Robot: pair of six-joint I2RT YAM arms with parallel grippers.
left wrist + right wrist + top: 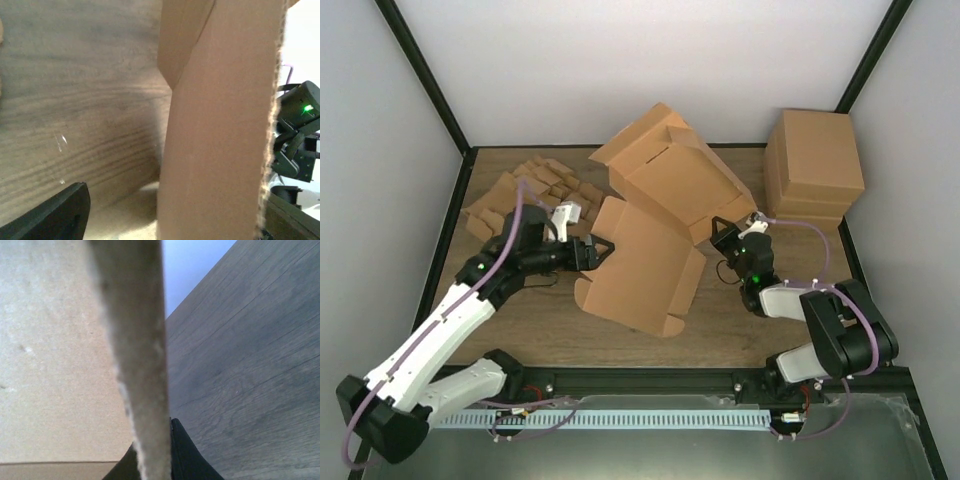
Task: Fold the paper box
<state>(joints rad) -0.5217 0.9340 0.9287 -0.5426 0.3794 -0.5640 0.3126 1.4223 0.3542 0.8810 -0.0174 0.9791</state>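
Top external view, read from left to right.

1. A ragged heap of brown cardboard blanks (pixel 535 185) lies on the wood-grain desk (pixel 570 335). It sits to the rear left of the plain brown corrugated cardboard paper box (pixel 650 255) and apart from it.

2. The black left tool (pixel 603 250), on a white-and-black arm, stands at the left edge of the paper box, level with its nearer panel. In the left wrist view, one black finger (pixel 55 215) stands well clear on one side of an upright cardboard panel. The other finger shows at the bottom right, just past the panel's ragged edge. The jaws stand wide apart with the panel between them and do not clamp it. Whether the second finger touches the cardboard cannot be told.

3. The paper box rests on the middle of the desk, between the two tools. It is open, not closed up. One broad panel with rounded tabs slopes toward the near side. Behind it, a second section with raised walls and flaps points to the rear.

4. The black right tool (pixel 725 232) is at the right edge of the paper box. In the right wrist view, a thin cardboard edge runs down between its dark fingers (pixel 192 467), which are closed tight on it. This tool is gripping the paper box.

5. A tall brown block of same-sized cardboard boxes (pixel 815 160) stands just beside the right rear corner of the paper box. Contact between the two cannot be confirmed.
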